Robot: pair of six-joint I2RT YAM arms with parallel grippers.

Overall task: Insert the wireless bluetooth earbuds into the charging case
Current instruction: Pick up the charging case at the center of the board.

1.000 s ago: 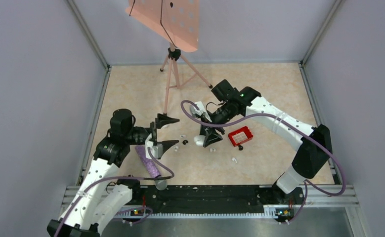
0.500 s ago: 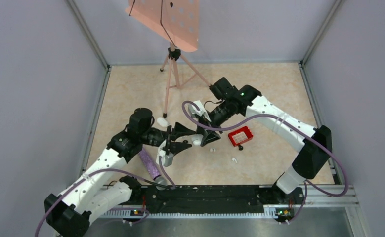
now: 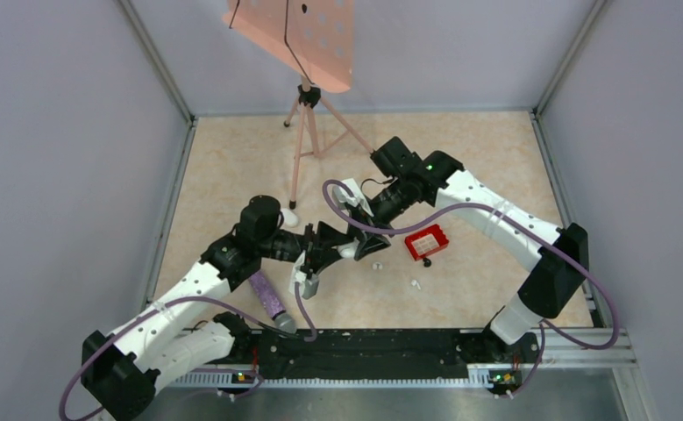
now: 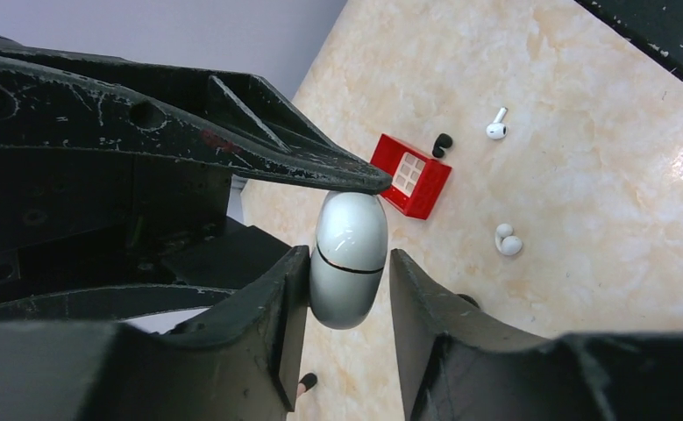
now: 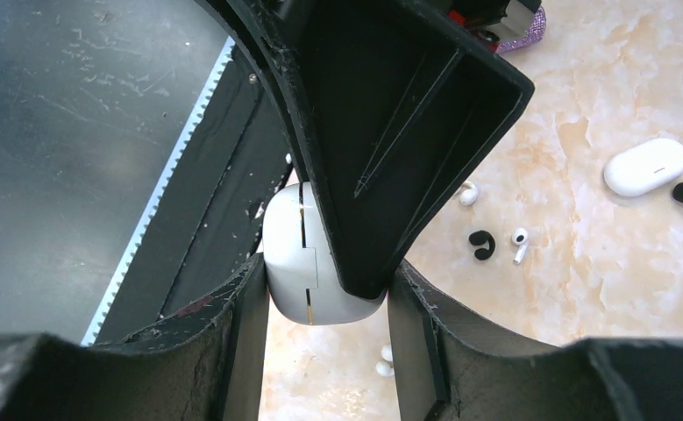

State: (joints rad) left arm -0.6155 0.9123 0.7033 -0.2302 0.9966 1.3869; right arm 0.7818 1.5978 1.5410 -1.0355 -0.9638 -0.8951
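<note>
Left wrist view: the left gripper [image 4: 346, 285] brackets the case [image 4: 348, 237] low on its body. One finger [image 4: 287, 294] is against it and a sliver of gap shows by the other, so I cannot tell whether it is clamped. The right gripper [image 5: 324, 294] pinches the same case from the far end and carries it clear of the table [image 3: 469, 149]. The case's seam is closed, so the lid is not yet open and no bud is in.

The earbuds [image 4: 496, 129] lie loose on the table beyond, near the red basket [image 4: 412, 175]. The task looks barely begun: the lid must be opened, then each bud fetched.

Room is tight where the two sets of fingers cross at the case. The microphone [image 3: 266, 294] lies just beside the left arm, and the stand [image 3: 301, 158] has its legs behind. Open table lies to the right and rear, up to the walls.
</note>
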